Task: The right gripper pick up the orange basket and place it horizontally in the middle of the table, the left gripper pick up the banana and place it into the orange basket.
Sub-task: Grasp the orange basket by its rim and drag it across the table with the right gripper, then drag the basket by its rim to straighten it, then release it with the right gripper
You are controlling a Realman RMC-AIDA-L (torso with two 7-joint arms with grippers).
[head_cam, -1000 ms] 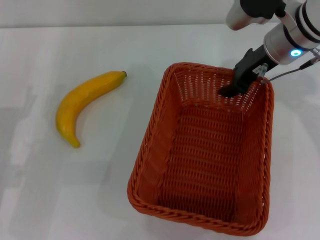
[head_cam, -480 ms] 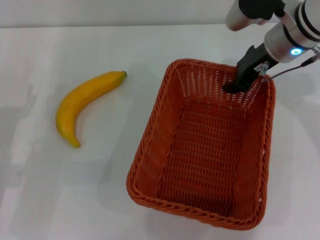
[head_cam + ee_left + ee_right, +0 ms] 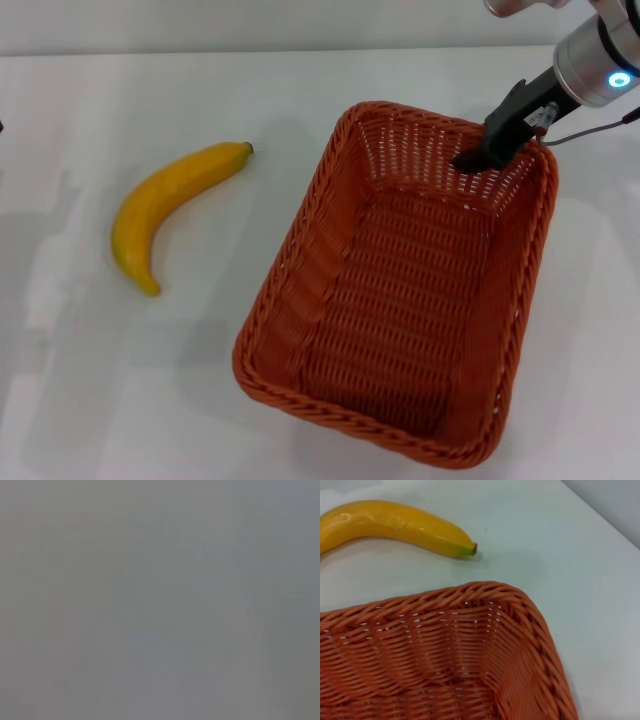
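Note:
The orange basket (image 3: 297, 262) stands right of centre on the white table (image 3: 130, 390), its long side running from near to far and slanting a little. My right gripper (image 3: 498, 140) is at the basket's far right corner, closing on the rim, with one black finger inside the wall. The yellow banana (image 3: 165, 205) lies on the table to the left of the basket, apart from it, its dark tip pointing toward the far side. In the right wrist view a basket corner (image 3: 485, 630) and the banana (image 3: 395, 525) beyond it show. My left gripper is out of view.
Bare white tabletop lies between the banana and the basket and along the near left side. The table's far edge (image 3: 250, 52) runs across the top. The left wrist view shows only plain grey.
My right gripper has moved right and slightly away with the basket's far corner. The basket has followed, its near end swinging left. The banana has not moved.

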